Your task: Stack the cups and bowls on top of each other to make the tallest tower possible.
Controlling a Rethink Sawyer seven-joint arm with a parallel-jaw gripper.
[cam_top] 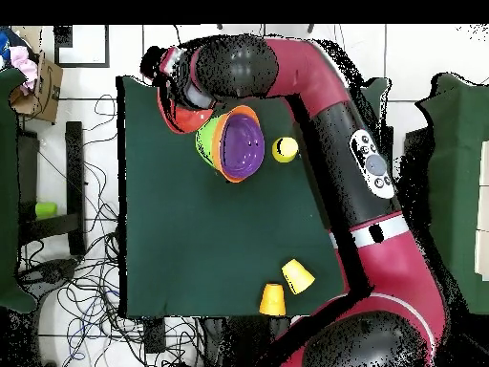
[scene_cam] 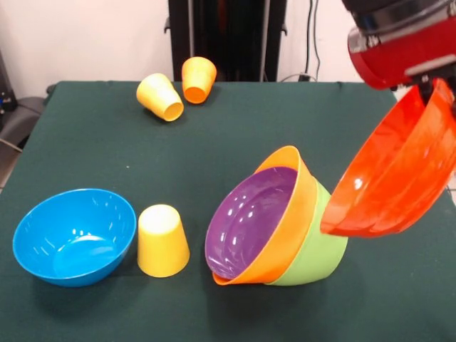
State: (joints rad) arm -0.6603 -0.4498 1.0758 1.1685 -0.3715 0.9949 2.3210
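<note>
My gripper [scene_cam: 436, 91] is shut on the rim of a red-orange bowl [scene_cam: 395, 174] and holds it tilted in the air, beside and above the right of the tower. The tower is a purple bowl [scene_cam: 249, 217] nested in an orange bowl [scene_cam: 296, 221], nested in a lime green bowl [scene_cam: 317, 249], all tipped on their side. A blue bowl [scene_cam: 75, 235] stands upright at the left. A yellow cup [scene_cam: 162, 240] stands upside down beside it. Another yellow cup [scene_cam: 160, 96] and an orange cup [scene_cam: 198, 78] lie at the far edge. No magenta-red bowl shows.
The green table [scene_cam: 235, 135] ends close to the right of the held bowl. In the overhead view the arm [cam_top: 334, 124] covers the blue bowl. The nested bowls [cam_top: 241, 143] and the yellow cup [cam_top: 285, 149] show beside it. A small lime green object [cam_top: 43, 207] lies off the table.
</note>
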